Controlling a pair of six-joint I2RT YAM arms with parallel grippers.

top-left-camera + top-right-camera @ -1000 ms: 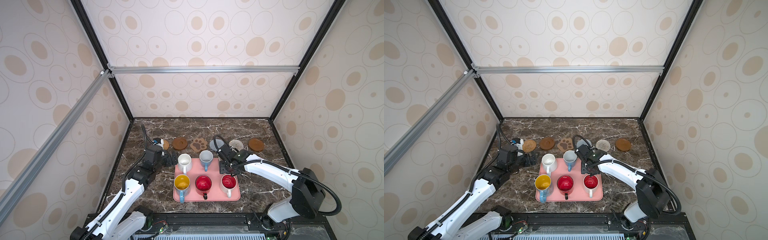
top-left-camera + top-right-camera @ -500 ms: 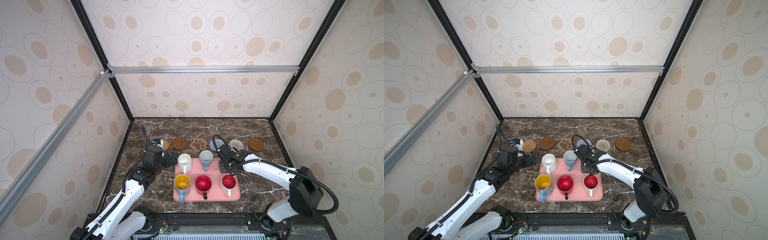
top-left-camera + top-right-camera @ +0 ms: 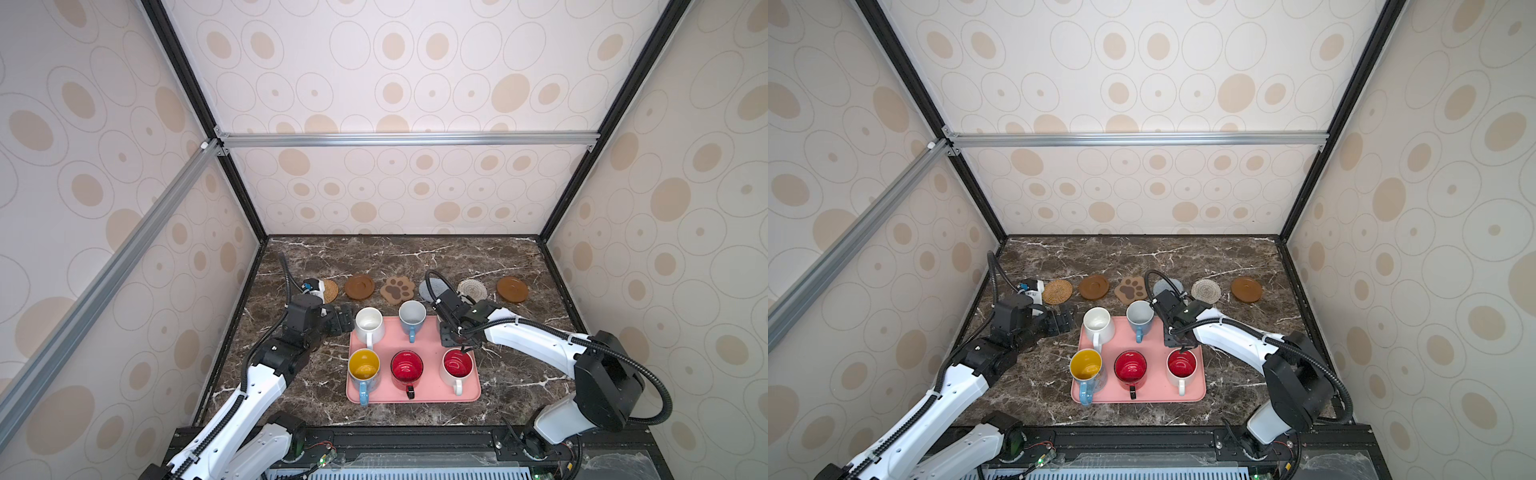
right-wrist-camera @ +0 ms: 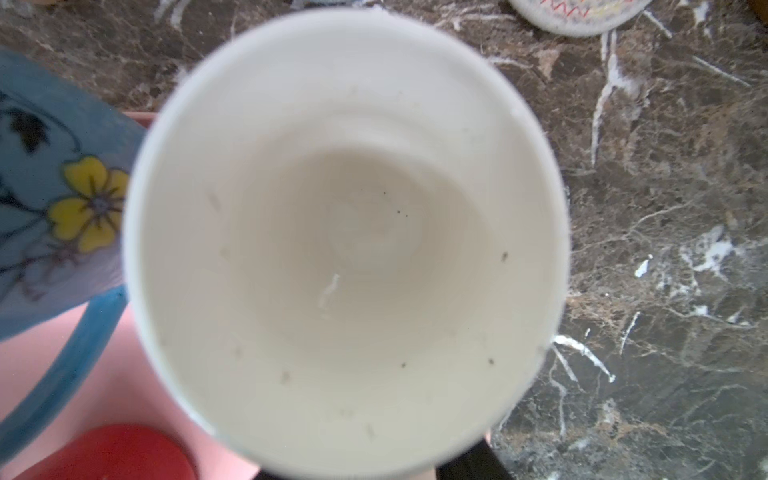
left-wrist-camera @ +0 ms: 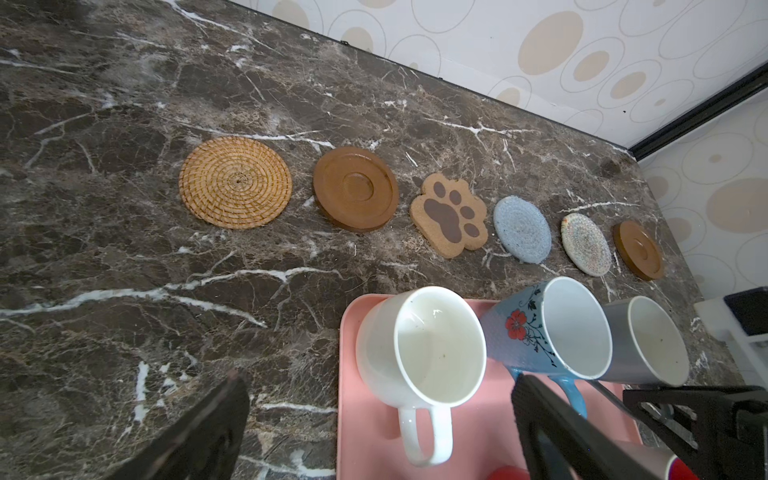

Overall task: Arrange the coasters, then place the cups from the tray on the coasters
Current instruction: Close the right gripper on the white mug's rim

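Observation:
Six coasters lie in a row behind the pink tray [image 3: 419, 397]: rattan [image 3: 329, 291], brown disc [image 3: 359, 286], paw [image 3: 397, 289], blue-grey [image 3: 428, 286], cream [image 3: 472, 288], brown disc [image 3: 512, 289]. On the tray stand the white cup [image 3: 369, 324], light blue cup [image 3: 412, 315], yellow-inside cup [image 3: 363, 366], red cup [image 3: 407, 368] and red-inside cup [image 3: 457, 365]. My right gripper [image 3: 455, 343] is down at the front of the grey-white cup [image 4: 345, 232], which hides its jaws but for one dark finger [image 4: 469, 461]. My left gripper [image 5: 378, 380] is open beside the white cup [image 5: 432, 345].
Marble table [image 3: 519, 374] inside walled booth; black frame posts at the back corners. The right arm's cable [image 3: 434, 286] loops over the blue-grey coaster. Cups on the tray stand close together, handles toward the front.
The right gripper's jaws have been narrowing at the front of the grey-white cup. Both arms stay almost where they were; no cup has left the tray.

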